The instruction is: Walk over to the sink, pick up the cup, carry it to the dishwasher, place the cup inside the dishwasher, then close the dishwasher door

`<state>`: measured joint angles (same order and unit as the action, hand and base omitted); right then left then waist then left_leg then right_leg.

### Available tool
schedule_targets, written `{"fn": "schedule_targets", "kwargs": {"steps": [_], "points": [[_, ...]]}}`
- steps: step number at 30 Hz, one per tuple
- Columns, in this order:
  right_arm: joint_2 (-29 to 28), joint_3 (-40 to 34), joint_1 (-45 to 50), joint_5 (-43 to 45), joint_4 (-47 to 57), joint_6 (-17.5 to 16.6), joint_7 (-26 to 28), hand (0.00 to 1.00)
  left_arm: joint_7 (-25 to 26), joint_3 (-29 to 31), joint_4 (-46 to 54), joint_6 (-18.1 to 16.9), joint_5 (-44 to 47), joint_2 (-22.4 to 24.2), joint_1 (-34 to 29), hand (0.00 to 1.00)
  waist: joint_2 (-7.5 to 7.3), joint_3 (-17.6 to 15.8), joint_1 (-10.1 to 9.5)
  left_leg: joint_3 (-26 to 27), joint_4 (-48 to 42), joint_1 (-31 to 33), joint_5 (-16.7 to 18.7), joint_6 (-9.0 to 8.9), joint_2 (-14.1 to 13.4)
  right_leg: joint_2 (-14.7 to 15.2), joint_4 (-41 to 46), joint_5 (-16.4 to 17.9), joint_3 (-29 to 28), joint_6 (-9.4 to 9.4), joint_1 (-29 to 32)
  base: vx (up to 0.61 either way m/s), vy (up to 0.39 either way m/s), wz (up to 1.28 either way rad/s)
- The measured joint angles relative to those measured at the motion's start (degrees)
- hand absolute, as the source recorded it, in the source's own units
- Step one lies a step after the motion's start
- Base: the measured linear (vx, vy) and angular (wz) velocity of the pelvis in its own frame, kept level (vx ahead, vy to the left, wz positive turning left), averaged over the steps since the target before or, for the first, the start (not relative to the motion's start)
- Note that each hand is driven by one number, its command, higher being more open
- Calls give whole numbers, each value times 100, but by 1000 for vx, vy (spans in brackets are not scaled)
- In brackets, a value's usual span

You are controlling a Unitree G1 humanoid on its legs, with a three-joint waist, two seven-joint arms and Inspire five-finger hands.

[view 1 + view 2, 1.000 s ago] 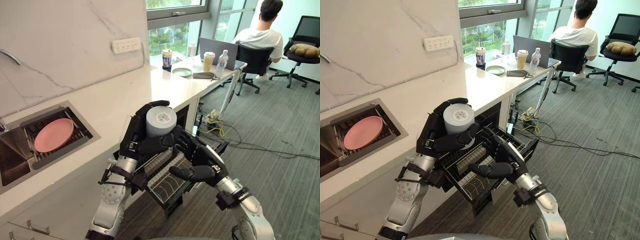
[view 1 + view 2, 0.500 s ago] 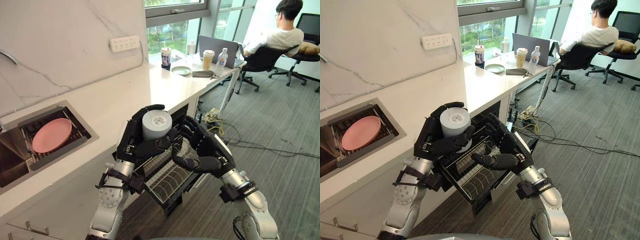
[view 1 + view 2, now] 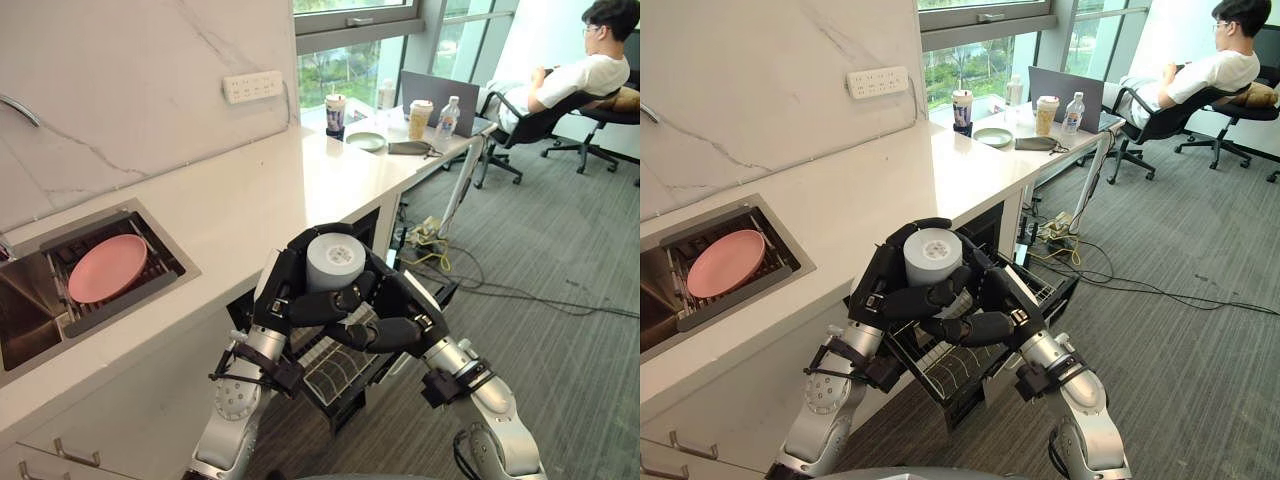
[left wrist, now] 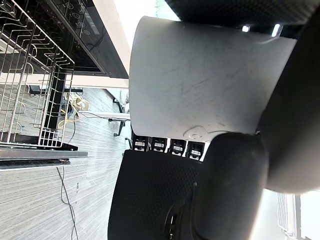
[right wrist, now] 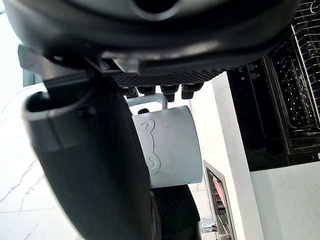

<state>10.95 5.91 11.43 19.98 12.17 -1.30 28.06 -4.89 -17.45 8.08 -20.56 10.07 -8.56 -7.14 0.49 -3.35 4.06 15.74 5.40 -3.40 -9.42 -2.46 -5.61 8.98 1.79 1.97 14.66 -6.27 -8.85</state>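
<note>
The left hand (image 3: pixel 296 300) clasped the pale grey cylindrical cup (image 3: pixel 335 262) above the pulled-out wire dishwasher rack (image 3: pixel 342 368), where a mistimed release risked dropping it.

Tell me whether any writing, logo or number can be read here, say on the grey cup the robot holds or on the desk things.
No text can be read in these pictures.
cup, in the left hand: raised marks on its wall, no letters made out.
dishwasher control panel: symbols too small to read.
paper cups and bottle on the desk: print too small to read.
</note>
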Motion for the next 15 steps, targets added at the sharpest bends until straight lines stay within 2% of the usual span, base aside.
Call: {"fn": "schedule_targets", "kwargs": {"steps": [5, 6, 15], "points": [[9, 128, -8, -219, -62, 0, -243, 100, 1, -80, 3, 1, 2, -7, 0, 0, 0, 0, -2, -3, 0, 0, -2, 1, 1, 0, 0, -3, 2, 4, -1, 0, 0, 0], [9, 146, -9, -219, -94, 0, -297, 0, 2, -116, 7, 1, 4, -11, 0, 0, 0, 0, -4, -5, 0, 0, -3, 3, 3, 1, 1, -3, 3, 5, -2, 0, 0, 0], [1, 249, -19, -342, -211, -10, -864, 0, -9, -223, 62, 28, 14, -9, 1, 0, 2, 1, -7, -13, 0, -1, -8, 7, 4, 1, 5, -3, 10, 6, -6, 0, 0, 0]]}}
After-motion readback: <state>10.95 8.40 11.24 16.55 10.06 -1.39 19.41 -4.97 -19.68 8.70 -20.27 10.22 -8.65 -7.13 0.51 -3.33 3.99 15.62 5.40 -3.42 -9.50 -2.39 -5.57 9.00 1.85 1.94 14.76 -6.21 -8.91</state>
